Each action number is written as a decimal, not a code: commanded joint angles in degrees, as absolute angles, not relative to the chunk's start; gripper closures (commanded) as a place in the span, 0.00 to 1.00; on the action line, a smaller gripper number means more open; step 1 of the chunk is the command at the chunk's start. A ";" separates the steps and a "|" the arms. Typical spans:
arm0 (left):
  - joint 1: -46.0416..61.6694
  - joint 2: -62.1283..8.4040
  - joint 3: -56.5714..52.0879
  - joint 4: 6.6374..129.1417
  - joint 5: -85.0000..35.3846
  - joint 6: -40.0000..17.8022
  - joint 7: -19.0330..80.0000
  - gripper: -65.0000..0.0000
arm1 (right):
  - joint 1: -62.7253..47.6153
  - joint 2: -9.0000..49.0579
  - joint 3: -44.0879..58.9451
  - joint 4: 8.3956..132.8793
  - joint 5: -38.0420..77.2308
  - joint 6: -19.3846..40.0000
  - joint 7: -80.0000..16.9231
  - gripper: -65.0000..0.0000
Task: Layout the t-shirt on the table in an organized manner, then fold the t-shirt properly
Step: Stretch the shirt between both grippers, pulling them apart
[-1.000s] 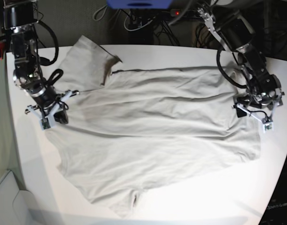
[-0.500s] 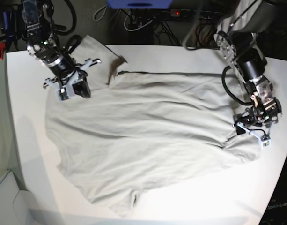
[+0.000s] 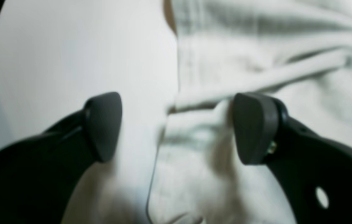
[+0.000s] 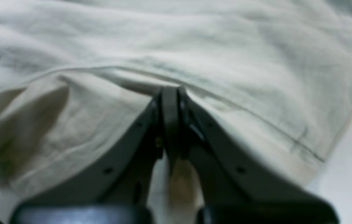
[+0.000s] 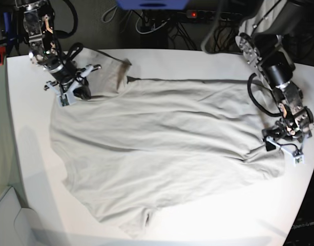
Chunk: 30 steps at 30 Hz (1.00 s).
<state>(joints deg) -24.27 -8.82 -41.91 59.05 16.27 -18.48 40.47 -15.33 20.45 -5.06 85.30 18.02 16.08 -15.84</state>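
The light grey-beige t-shirt [image 5: 162, 148] lies spread and wrinkled across the white table [image 5: 197, 61]. At the far left my right gripper [image 5: 70, 93] is shut on the shirt by the sleeve. In the right wrist view the right gripper [image 4: 171, 93] has its jaws pressed together with t-shirt [image 4: 194, 46] cloth bunched around them. My left gripper [image 5: 284, 148] stands open at the shirt's right edge. In the left wrist view the left gripper [image 3: 176, 127] straddles a folded edge of the t-shirt [image 3: 256, 46], with one finger over bare table [image 3: 70, 46] and the other over cloth.
Cables and a power strip [image 5: 162, 23] run behind the table's far edge. A white bin [image 5: 8, 220] sits off the near left corner. The table's right edge lies close beside the left gripper.
My right gripper moved from the shirt's left side up to the far left corner, pulling cloth with it; the sleeve now lies narrower. My left gripper slid a little nearer along the right edge.
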 commanded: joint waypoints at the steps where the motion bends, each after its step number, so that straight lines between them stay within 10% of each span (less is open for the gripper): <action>1: -27.74 -10.07 -41.71 59.91 15.78 -18.51 38.81 0.17 | -16.04 21.93 -4.70 85.05 17.01 15.60 -18.68 1.00; 30: -45.49 -10.51 -33.27 20.53 15.87 -7.34 8.22 0.17 | -8.04 23.43 2.86 95.08 17.01 15.60 -19.03 1.00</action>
